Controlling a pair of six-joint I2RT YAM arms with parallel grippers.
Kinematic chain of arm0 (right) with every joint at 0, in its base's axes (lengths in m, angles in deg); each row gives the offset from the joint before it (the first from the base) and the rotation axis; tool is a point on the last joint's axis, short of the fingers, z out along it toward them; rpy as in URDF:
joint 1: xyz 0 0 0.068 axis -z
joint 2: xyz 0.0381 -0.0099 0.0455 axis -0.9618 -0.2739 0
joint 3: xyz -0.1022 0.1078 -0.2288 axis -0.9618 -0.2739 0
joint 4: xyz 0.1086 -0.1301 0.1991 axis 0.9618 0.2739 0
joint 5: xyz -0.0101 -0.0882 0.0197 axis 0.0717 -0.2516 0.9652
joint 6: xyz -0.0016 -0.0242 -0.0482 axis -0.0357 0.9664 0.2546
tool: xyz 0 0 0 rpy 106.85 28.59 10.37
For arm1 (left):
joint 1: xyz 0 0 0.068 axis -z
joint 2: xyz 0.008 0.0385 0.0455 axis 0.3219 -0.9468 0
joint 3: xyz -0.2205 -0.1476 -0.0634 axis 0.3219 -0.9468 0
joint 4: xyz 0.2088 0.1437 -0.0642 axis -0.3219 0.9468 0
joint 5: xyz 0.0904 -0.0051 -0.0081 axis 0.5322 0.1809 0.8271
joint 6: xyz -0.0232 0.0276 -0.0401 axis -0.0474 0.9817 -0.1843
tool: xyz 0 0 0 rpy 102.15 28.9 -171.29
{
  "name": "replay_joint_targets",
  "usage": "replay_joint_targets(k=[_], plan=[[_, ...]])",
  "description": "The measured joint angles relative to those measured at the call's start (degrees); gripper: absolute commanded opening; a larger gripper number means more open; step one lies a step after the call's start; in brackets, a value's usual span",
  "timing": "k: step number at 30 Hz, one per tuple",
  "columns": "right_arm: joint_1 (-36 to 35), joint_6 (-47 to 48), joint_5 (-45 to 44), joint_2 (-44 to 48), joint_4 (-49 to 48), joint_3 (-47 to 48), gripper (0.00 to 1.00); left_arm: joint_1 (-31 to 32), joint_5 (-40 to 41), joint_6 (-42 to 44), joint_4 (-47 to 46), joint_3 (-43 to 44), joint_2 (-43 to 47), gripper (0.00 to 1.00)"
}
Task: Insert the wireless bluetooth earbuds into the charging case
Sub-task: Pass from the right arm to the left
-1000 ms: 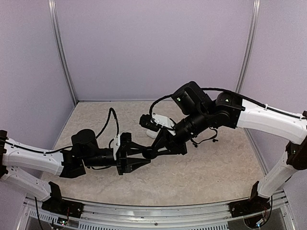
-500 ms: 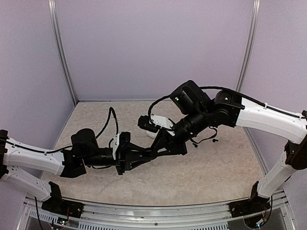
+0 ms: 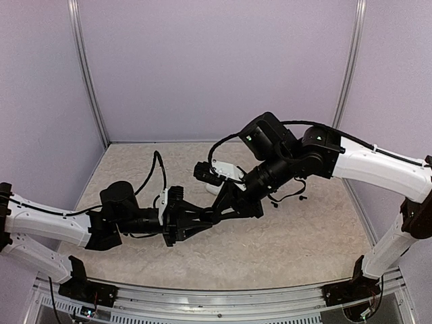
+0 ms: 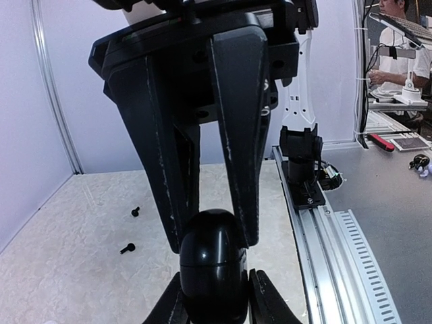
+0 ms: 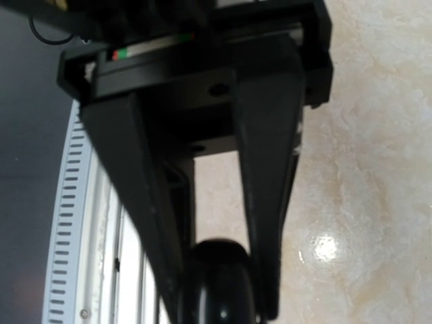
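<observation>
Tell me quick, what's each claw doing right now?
Left gripper: closed on a glossy black rounded object.
Right gripper: closed on that same object.

Top view: left end effector (image 3: 209,217) and right end effector (image 3: 221,212) merge into one black mass mid-surface. I can't separate the fingers or see what sits between them.

White shape (image 3: 214,190) under the right wrist is mostly covered. Can't tell what it is.

Dark specks (image 3: 302,198) on the surface (image 3: 304,236) are too small to identify.

Left wrist: the right gripper's fingers (image 4: 264,300) are cut by the bottom edge, as is the black rounded thing (image 4: 212,260) between them. Contact unclear.

Right wrist: the black rounded thing's lower part runs off the bottom edge. The whole close-up is soft-focused.
</observation>
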Motion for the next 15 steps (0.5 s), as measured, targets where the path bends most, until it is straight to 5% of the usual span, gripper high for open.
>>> replay_joint_targets(k=[4,9,15], plan=[[0.0,0.4,0.1,0.0,0.3,0.0,0.14,-0.1,-0.3,-0.2,0.0,0.0,-0.2,0.15],[0.0,0.0,0.0,0.1,-0.1,0.0,0.39,-0.1,-0.7,-0.3,-0.4,0.0,-0.3,0.11],[0.0,-0.7,-1.1,1.0,-2.4,-0.6,0.43,-0.1,-0.9,-0.3,-2.3,-1.0,1.0,0.08]])
